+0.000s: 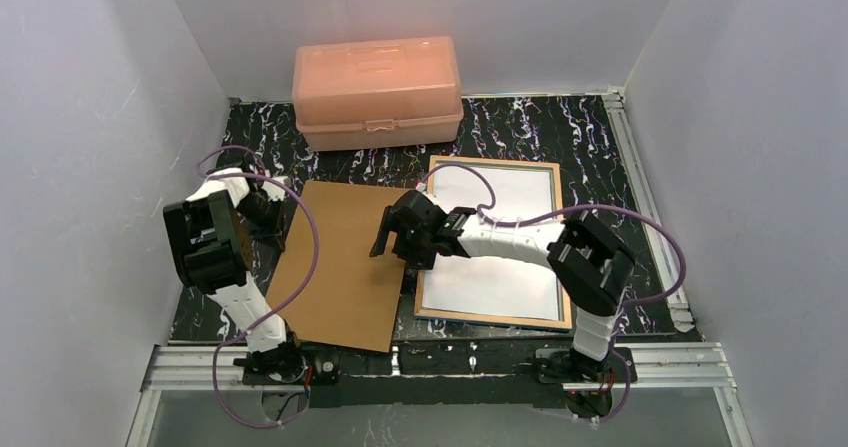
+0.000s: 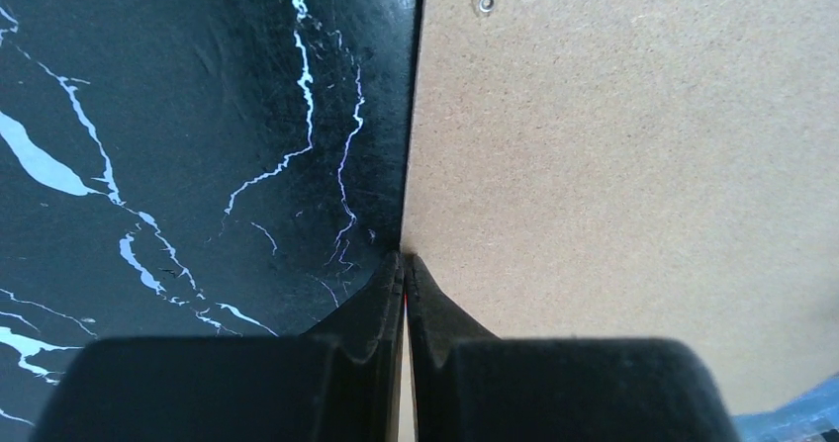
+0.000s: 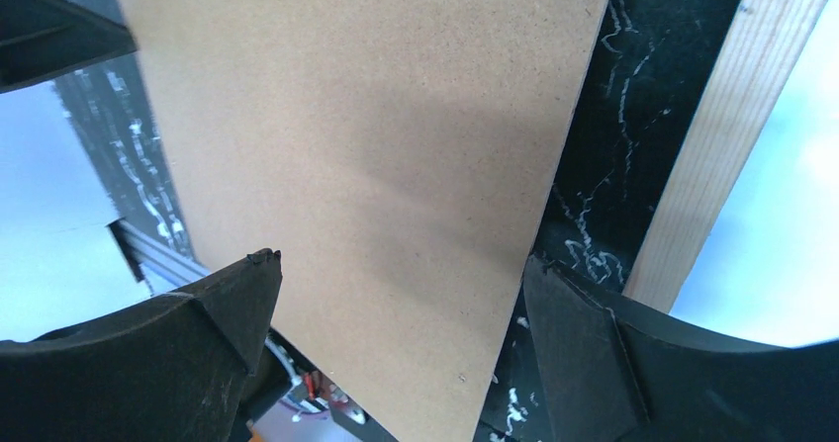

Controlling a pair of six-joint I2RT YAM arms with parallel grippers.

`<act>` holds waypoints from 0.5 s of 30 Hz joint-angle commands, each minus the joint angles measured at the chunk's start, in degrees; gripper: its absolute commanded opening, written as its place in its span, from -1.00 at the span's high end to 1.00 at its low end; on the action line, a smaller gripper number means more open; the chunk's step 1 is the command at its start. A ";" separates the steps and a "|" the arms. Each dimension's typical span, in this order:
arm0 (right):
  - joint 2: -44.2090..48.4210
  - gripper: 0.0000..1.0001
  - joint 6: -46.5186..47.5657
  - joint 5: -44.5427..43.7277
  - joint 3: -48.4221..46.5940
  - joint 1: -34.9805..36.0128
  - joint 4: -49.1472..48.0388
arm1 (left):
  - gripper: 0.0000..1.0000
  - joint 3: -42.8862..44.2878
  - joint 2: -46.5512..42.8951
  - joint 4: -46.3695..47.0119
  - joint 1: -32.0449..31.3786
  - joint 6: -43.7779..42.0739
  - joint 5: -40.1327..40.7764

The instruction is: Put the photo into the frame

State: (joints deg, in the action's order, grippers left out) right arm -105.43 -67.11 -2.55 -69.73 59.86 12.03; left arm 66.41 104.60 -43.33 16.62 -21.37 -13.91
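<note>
Overhead and wrist views of a black, white-veined marble-pattern surface (image 1: 560, 132) enclosed by plain white walls (image 1: 90, 117) at the back and both sides, with aluminium rails (image 1: 470, 362) along its near edge and its right side. The frame (image 1: 492, 315) lies flat on the right half with its light wood-coloured back edge up. Its opening is filled by a white sheet, the photo (image 1: 500, 267), apparently lying with its plain back up, though no print is visible to confirm this. A brown backing board (image 1: 340, 277) lies flat just left of the frame and slightly skewed. Only a narrow strip of dark surface separates the board's right edge from the frame's left rail, and the board's near edge reaches the near rim of the surface. The right tool (image 3: 401, 274) stands over that right edge with its jaws spread wide and nothing between them. One finger is above the board, the other above the dark strip; contact with the board cannot be determined. The left tool (image 2: 405, 259) is fully closed, with its tips set against the board's left edge about midway along it and nothing visibly gripped. A peach plastic box (image 1: 378, 92) stands, lid shut, at the back wall, apart from the board and the frame. Open surface remains left of the board and right of the frame.
</note>
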 commanded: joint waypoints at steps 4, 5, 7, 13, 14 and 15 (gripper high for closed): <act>8.57 -0.97 -4.88 2.81 0.69 1.05 -19.45 | 1.00 -1.59 4.18 2.10 -4.62 -0.16 -4.34; 8.83 -0.97 -4.99 2.81 0.99 0.95 -19.50 | 1.00 -1.39 4.29 1.97 -5.11 -0.17 -4.18; 9.27 -0.97 -5.20 2.81 1.54 0.88 -19.67 | 1.00 -1.18 4.17 1.94 -6.49 -0.13 -3.66; 12.31 -0.97 -6.22 0.54 4.45 -0.17 -19.86 | 1.00 0.75 5.15 1.16 -10.67 0.91 -2.40; 12.87 -0.97 -6.74 0.48 5.33 -0.36 -20.21 | 1.00 0.95 5.36 1.07 -11.40 1.01 -2.15; 13.53 -0.97 -7.25 0.39 6.26 -0.65 -20.96 | 1.00 1.26 5.63 1.01 -12.07 1.12 -2.14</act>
State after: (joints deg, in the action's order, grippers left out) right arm -96.05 -69.84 -3.05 -64.51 59.27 5.91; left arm 68.86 105.73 -44.07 9.74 -22.31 -5.85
